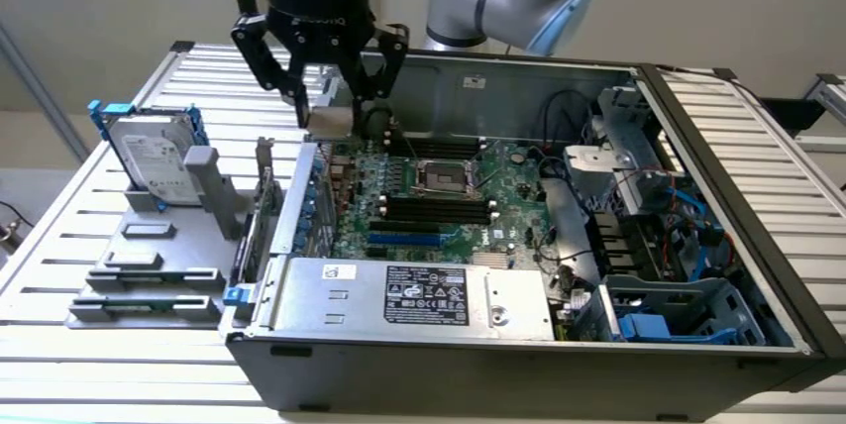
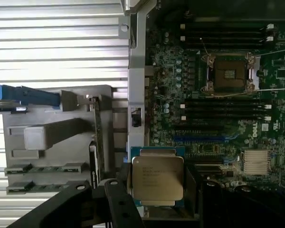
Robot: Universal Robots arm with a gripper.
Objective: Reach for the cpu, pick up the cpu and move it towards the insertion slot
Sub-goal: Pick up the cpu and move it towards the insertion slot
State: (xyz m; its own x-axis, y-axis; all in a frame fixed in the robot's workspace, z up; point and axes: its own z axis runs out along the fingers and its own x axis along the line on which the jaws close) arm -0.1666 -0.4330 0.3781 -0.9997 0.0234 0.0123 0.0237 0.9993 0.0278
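Already past the pickup: your black multi-fingered gripper (image 1: pixel 333 97) is closed on the small flat square cpu with its shiny silver top (image 2: pixel 157 178), carrying it in the air. It hangs over the open case's edge, on the exterior view's left of the green motherboard. What's left is the transfer: the square silver-framed, dark-centred insertion slot (image 1: pixel 442 178) sits well apart, empty.

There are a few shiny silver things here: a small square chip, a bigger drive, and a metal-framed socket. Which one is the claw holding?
The small square chip, held between the claw fingers. The drive with blue rails stands in its grey holder on the table, and the socket sits untouched on the green board.
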